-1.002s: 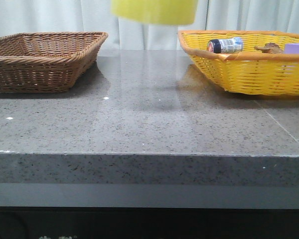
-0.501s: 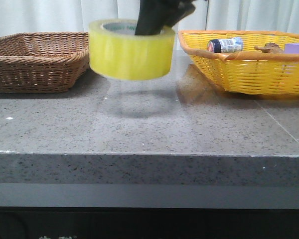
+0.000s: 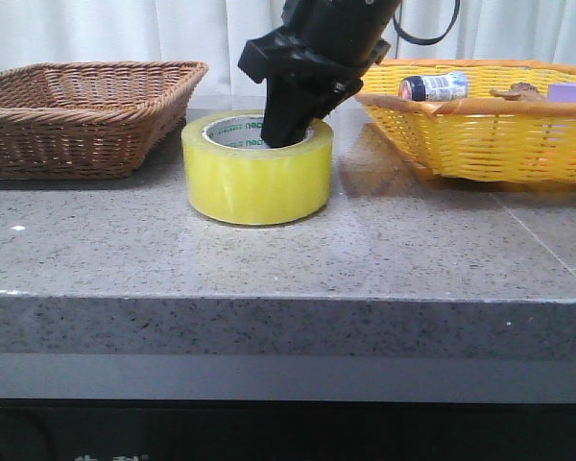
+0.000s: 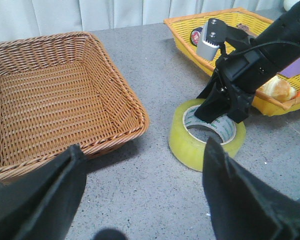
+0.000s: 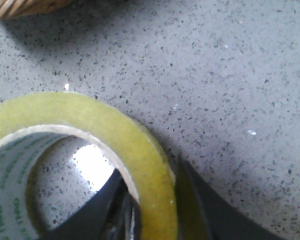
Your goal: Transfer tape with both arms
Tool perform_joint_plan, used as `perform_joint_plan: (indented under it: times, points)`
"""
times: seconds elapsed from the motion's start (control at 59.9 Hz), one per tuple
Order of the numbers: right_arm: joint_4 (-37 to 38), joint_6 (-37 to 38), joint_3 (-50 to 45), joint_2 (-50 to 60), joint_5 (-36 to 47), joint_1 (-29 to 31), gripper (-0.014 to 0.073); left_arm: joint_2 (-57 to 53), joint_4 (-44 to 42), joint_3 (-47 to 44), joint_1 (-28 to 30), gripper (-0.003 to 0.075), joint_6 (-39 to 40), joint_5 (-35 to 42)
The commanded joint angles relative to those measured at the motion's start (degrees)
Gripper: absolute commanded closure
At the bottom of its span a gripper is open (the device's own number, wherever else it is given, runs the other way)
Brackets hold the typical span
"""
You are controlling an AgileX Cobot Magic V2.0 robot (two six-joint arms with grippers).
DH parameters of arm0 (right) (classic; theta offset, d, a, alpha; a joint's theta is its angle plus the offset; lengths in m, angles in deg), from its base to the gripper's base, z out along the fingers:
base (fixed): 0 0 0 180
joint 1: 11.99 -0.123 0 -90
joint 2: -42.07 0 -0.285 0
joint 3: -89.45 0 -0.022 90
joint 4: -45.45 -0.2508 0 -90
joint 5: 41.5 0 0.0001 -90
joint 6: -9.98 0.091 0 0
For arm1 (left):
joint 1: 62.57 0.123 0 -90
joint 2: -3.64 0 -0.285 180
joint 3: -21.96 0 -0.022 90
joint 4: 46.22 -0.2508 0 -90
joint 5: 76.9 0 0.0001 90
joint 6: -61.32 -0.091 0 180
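The tape [image 3: 258, 170] stood flat on the table [image 3: 288, 259] between the brown basket [image 3: 82, 110] and the yellow basket [image 3: 480, 115]. The right tool [image 3: 286, 130] was clamped on its wall, one finger inside the core. The left tool [image 4: 140, 197] hung spread apart nearby.

One second ago only the bottom of the tape [image 3: 257, 171] showed as a blurred yellow band at the top centre of the front view. Half a second ago it hung in the upper middle, clear of the table [image 3: 288, 259], with a dark finger inside its core. Now it has dropped to the centre of the frame and rests flat on the table. The right gripper [image 3: 290, 123] has come further into view at top centre, one finger inside the core and one outside the wall.
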Motion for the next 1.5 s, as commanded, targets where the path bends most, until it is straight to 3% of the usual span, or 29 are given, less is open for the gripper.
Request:
perform_joint_plan:
  times: [0.0,0.15,0.334,0.551,0.684,0.918,1.135,1.486]
  points:
    - [-1.4,-0.5,1.6,3.6,3.3,0.0,0.0270,0.3,0.6,2.0,-0.4,0.0228,0.2,4.3]
    - [-1.5,-0.4,2.1,3.6,3.1,0.0,0.0133,0.3,0.6,2.0,-0.4,0.0228,0.2,4.3]
    - [-2.1,0.9,5.7,5.0,-0.6,0.0,0.0127,0.3,0.6,2.0,-0.4,0.0228,0.2,4.3]
    - [0.5,10.5,5.3,14.7,-3.5,0.2,0.0127,0.3,0.6,2.0,-0.4,0.0228,0.2,4.3]
    - [4.4,14.0,-1.7,23.4,-0.2,0.2,0.0127,0.3,0.6,2.0,-0.4,0.0228,0.2,4.3]
    - [4.5,14.4,-18.0,39.9,3.9,0.2,0.0127,0.3,0.6,2.0,-0.4,0.0228,0.2,4.3]
    - [4.4,19.2,-31.7,54.0,8.6,0.2,0.0127,0.3,0.6,2.0,-0.4,0.0228,0.2,4.3]
    - [4.4,19.2,-46.0,70.6,8.1,0.2,0.0127,0.3,0.6,2.0,-0.4,0.0228,0.2,4.3]
